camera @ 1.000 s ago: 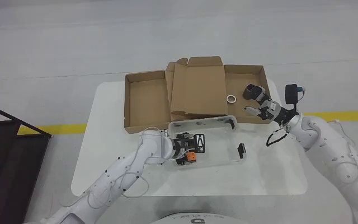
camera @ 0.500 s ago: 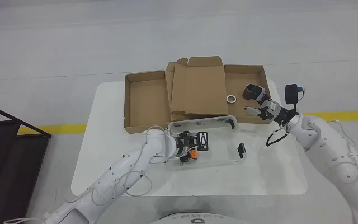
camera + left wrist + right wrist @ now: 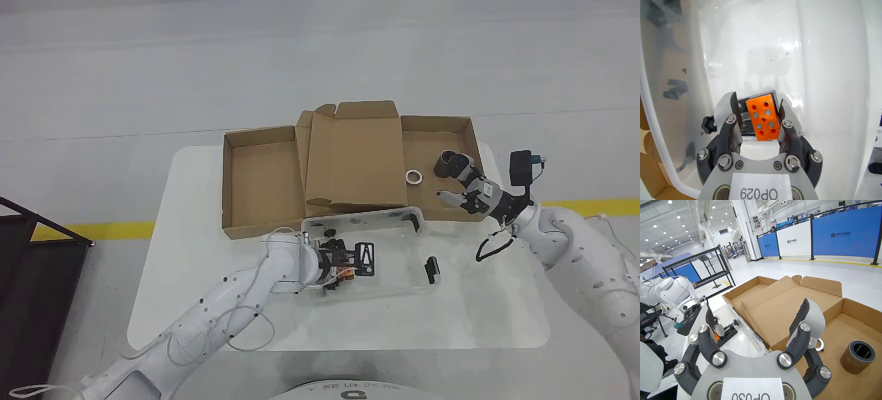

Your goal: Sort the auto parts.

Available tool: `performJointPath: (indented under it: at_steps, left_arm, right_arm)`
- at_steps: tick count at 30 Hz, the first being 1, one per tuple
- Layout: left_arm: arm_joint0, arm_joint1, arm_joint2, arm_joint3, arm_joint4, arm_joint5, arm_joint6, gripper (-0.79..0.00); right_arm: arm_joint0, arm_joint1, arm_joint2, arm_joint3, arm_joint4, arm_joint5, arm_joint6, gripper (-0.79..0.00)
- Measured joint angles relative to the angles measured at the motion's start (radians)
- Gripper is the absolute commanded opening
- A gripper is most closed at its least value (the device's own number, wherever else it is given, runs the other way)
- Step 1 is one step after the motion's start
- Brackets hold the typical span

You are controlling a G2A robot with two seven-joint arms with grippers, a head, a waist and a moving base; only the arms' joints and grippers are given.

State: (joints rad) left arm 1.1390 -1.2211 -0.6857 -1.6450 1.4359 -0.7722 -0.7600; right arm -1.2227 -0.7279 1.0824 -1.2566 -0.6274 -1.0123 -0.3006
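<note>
My left gripper (image 3: 348, 262) is inside the clear plastic bin (image 3: 415, 222). It is closing on a slide part with an orange block (image 3: 762, 117), a metal plate, a screw and a black knob (image 3: 708, 126); its fingers (image 3: 733, 106) are on either side of the part. My right gripper (image 3: 462, 192) hangs open and empty over the right compartment of the cardboard box (image 3: 260, 175). Its own gripper (image 3: 756, 304) sits above the box's near wall. A dark cylindrical bushing (image 3: 449, 160) stands upright in that compartment, with a small white ring (image 3: 414, 176) lying beside it.
A small black part (image 3: 431, 268) lies at the bin's right end. The box's left compartment and its folded middle flap (image 3: 355, 160) hold nothing. White table (image 3: 200, 230) shows around the bin and box. A black rack (image 3: 30, 270) stands left of the table.
My left gripper has slid a little to the right inside the bin and is closing on the orange-block part. The right arm has stayed still.
</note>
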Motion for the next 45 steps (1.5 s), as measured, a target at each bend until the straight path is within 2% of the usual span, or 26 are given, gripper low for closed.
performJointPath:
  at_steps: [5,16,22,25,27,32,36,38,45]
  left_arm:
    - [0.008,0.007,-0.011,-0.046,0.021,-0.002,0.003,-0.785]
    - [0.085,0.04,-0.067,-0.245,0.069,-0.005,-0.015,-0.785]
    - [0.119,0.055,-0.09,-0.329,0.151,0.017,0.024,-0.785]
    - [0.14,0.066,-0.137,-0.373,0.201,0.052,0.041,-0.785]
    - [0.159,0.077,-0.196,-0.39,0.207,0.074,0.062,-0.785]
    - [0.198,0.104,-0.347,-0.365,0.257,0.104,0.092,-0.785]
    - [0.209,0.115,-0.433,-0.275,0.282,0.137,0.162,-0.785]
    - [0.208,0.116,-0.44,-0.235,0.312,0.167,0.181,-0.785]
    - [0.163,0.103,-0.368,-0.102,0.399,0.232,0.261,-0.785]
  right_arm:
    - [0.0,0.0,0.0,0.0,0.0,0.0,0.0,0.0]
    - [0.0,0.0,0.0,0.0,0.0,0.0,0.0,0.0]
    - [0.0,0.0,0.0,0.0,0.0,0.0,0.0,0.0]
    - [0.0,0.0,0.0,0.0,0.0,0.0,0.0,0.0]
    - [0.0,0.0,0.0,0.0,0.0,0.0,0.0,0.0]
    - [0.0,0.0,0.0,0.0,0.0,0.0,0.0,0.0]
    - [0.0,0.0,0.0,0.0,0.0,0.0,0.0,0.0]
    - [0.0,0.0,0.0,0.0,0.0,0.0,0.0,0.0]
    - [0.0,0.0,0.0,0.0,0.0,0.0,0.0,0.0]
